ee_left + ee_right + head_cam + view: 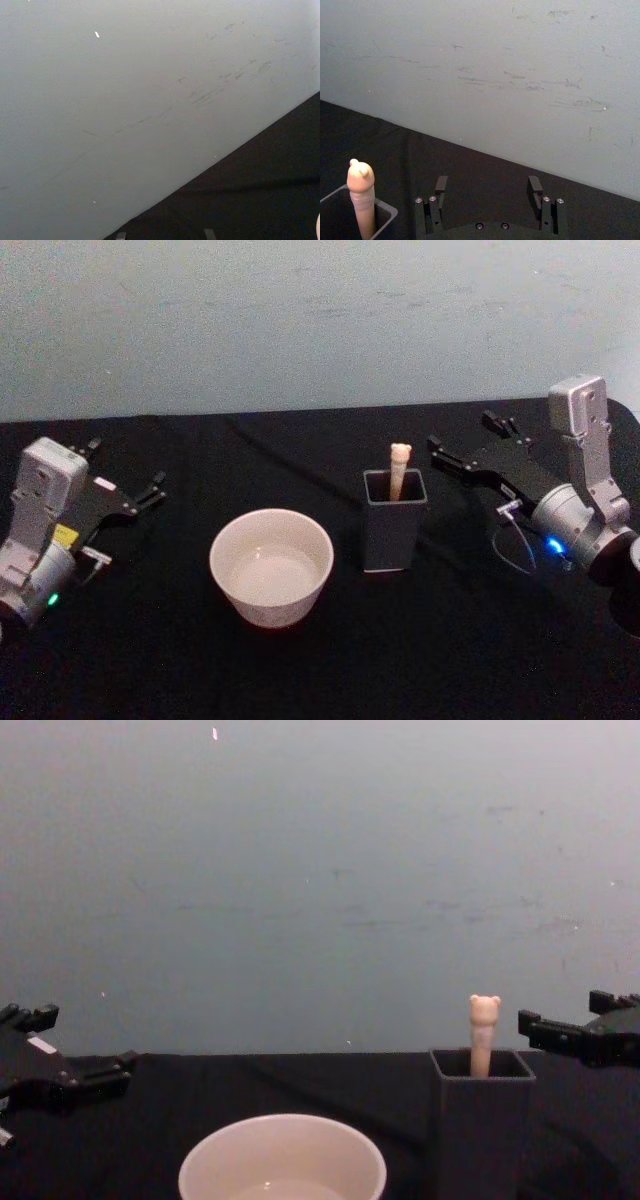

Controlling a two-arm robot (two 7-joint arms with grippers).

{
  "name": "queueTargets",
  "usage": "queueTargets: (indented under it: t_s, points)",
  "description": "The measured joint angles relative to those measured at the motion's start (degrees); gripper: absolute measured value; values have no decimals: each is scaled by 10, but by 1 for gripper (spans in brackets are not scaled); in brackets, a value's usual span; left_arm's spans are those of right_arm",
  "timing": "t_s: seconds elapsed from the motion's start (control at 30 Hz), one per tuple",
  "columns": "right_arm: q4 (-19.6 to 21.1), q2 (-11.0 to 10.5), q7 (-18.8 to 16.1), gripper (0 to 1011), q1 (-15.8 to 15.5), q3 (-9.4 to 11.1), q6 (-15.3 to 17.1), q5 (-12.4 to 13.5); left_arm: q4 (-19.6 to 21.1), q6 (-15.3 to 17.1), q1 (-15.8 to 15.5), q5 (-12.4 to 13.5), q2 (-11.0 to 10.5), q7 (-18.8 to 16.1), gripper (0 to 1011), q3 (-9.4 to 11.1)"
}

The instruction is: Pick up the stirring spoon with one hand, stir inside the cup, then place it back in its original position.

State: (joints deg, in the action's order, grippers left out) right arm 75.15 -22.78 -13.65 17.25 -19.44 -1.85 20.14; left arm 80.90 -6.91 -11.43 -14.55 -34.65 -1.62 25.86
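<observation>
Upright in holder (394, 522): stirring spoon (399, 469), long axis vertical, just left of nearer, wide-open, empty right end effector (468, 452).

Black tablecloth (300, 680) (plain), scuffed grey wall (300, 320).

Black-clothed table (300, 680): cream cup (271, 566) at centre, dark grey holder box (394, 520) just beside, apart.

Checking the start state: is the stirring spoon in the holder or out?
In. The stirring spoon stands upright in the dark holder, bear head above the rim, beside the cup.
</observation>
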Motion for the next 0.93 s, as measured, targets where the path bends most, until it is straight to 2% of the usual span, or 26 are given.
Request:
queueTargets:
  t_s: [0.93]
  points:
    - [0,0,0,1000,0,0,0,0,0,0,0,0,0,0,1001,0]
